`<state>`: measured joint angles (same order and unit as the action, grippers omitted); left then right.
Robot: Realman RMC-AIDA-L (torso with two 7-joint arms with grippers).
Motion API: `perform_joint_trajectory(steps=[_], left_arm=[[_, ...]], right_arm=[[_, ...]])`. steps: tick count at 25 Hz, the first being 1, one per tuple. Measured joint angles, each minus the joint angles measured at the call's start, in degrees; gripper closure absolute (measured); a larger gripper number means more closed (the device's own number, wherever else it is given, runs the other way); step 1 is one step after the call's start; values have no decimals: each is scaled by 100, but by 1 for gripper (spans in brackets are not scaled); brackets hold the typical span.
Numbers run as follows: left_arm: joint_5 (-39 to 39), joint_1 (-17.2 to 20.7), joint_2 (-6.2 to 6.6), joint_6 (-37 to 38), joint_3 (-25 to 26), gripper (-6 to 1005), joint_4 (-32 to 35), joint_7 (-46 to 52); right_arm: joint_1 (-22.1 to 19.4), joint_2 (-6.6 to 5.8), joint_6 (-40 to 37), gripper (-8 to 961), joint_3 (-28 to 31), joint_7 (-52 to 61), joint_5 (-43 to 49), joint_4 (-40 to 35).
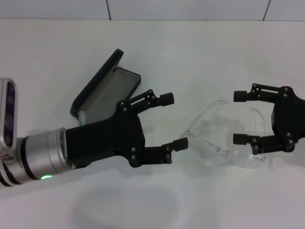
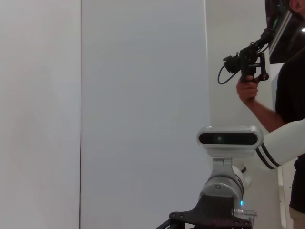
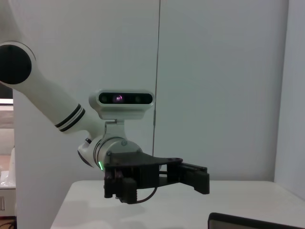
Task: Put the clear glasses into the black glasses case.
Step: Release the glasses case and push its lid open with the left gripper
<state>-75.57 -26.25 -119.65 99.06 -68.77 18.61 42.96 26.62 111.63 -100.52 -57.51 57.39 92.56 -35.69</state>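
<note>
The clear glasses [image 1: 224,151] lie on the white table [image 1: 200,57], arms unfolded and pointing away from me. They sit between my two grippers. My left gripper [image 1: 174,121] is open, its fingertips just left of the glasses. On the other side my right gripper [image 1: 239,118] is also open, its fingertips over the glasses' right end with nothing gripped. The black glasses case [image 1: 107,86] stands open behind the left gripper, lid raised and grey lining showing. The right wrist view shows the left gripper [image 3: 198,177] side-on and an edge of the case [image 3: 248,222].
A tiled wall [image 1: 190,8] runs along the table's far edge. In the left wrist view the right arm's wrist camera [image 2: 229,138] faces me, and a person [image 2: 290,95] stands behind it holding a black hand-held device [image 2: 250,59].
</note>
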Motion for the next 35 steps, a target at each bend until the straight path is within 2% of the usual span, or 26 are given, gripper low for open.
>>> perform_joint_trajectory(steps=[13,16,19,22,24,26,28,29,33,35], left_arm=[[1,-4,-5,12,1,108,-94,33],[53,-2,44,9,105,108,110,459],[11,-7,222,-7,189,108,799,1424],[-75,-39,547,-267,201,108,1733,3015],[-251,-50,738,-746,235,108,2287,3982],[-755,-60,835,-1374,372,109,2758,4879],[-1473,-81,825,-1803,550,109,3128,5549],[-1936,-110,777,-2006,675,109,3336,5888],[-3360,-288,508,-2398,937,109,3743,6709],[-4124,-397,331,-2480,952,108,3939,7051]], right_arm=[[-96,58,53,92,-23,-131,9,15],[-114,85,47,92,-7,-176,9,-1],[-114,87,22,93,1,-179,9,-21],[-110,94,18,93,-2,-177,9,-14],[-114,105,18,93,-8,-176,8,-14],[-122,117,23,93,-2,-177,8,-11],[-123,130,46,93,5,-185,8,-2],[-123,135,51,93,4,-189,8,1],[-118,155,61,93,-25,-216,8,6],[-105,178,64,93,-31,-226,24,7]])
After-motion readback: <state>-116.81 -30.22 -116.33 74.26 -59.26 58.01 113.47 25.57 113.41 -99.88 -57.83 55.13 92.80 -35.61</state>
